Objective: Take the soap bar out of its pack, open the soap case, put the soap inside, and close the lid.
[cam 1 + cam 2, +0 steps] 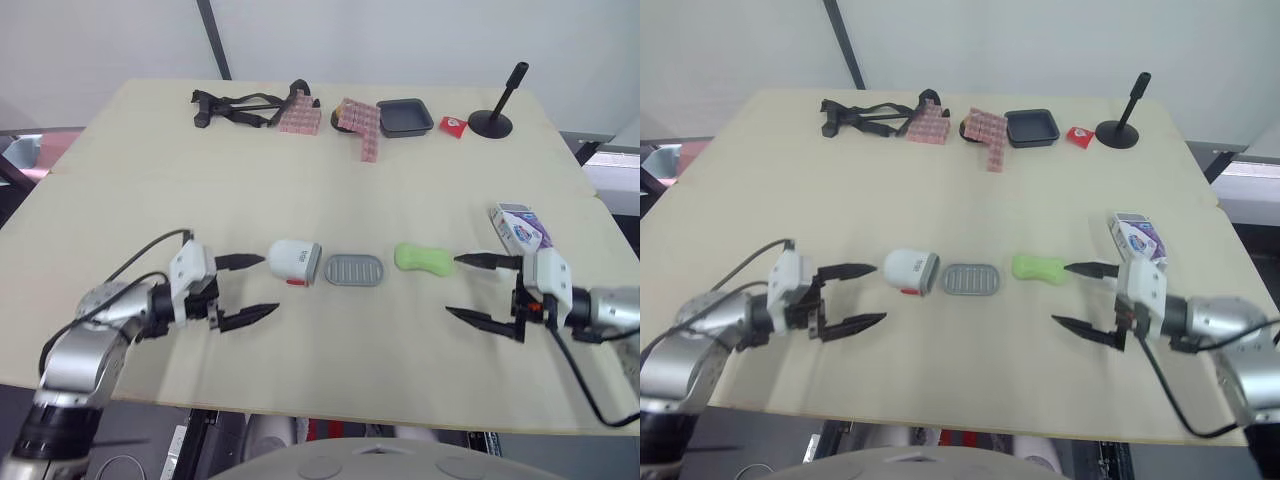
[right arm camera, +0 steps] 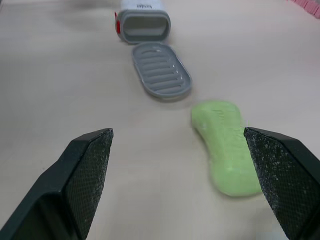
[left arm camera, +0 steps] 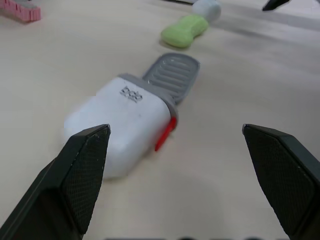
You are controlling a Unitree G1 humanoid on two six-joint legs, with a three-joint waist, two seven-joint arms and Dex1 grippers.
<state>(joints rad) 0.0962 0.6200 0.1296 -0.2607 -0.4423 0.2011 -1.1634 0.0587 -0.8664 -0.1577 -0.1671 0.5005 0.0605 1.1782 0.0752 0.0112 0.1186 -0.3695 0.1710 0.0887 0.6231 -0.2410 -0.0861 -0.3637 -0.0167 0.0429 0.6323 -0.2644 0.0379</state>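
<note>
Soap bar [image 1: 424,259], green and unwrapped, is seen on the table [image 1: 150,170] between the grey tray [image 1: 354,269] and the right gripper [image 1: 455,285]. Its jaws, and the left gripper [image 1: 268,284]'s, are spread wide, empty. The bar could be skidded away by a glancing pinch.

The printing on the soap pack [image 1: 520,228], at the right side of the table [image 1: 300,150], is too small to read. A small red item [image 1: 453,126] at the far side, beside the black stand [image 1: 492,120], is too small to identify.

In the left wrist view the logo [image 3: 131,93] on the white soap case [image 3: 125,117] is blurred, and the pink pieces [image 3: 17,10] are cut by the frame edge.

In the right wrist view the case's far, closed end is cut off. A finger [image 2: 280,175] of the right gripper [image 2: 178,131] covers one edge of the green soap bar [image 2: 225,147].
</note>
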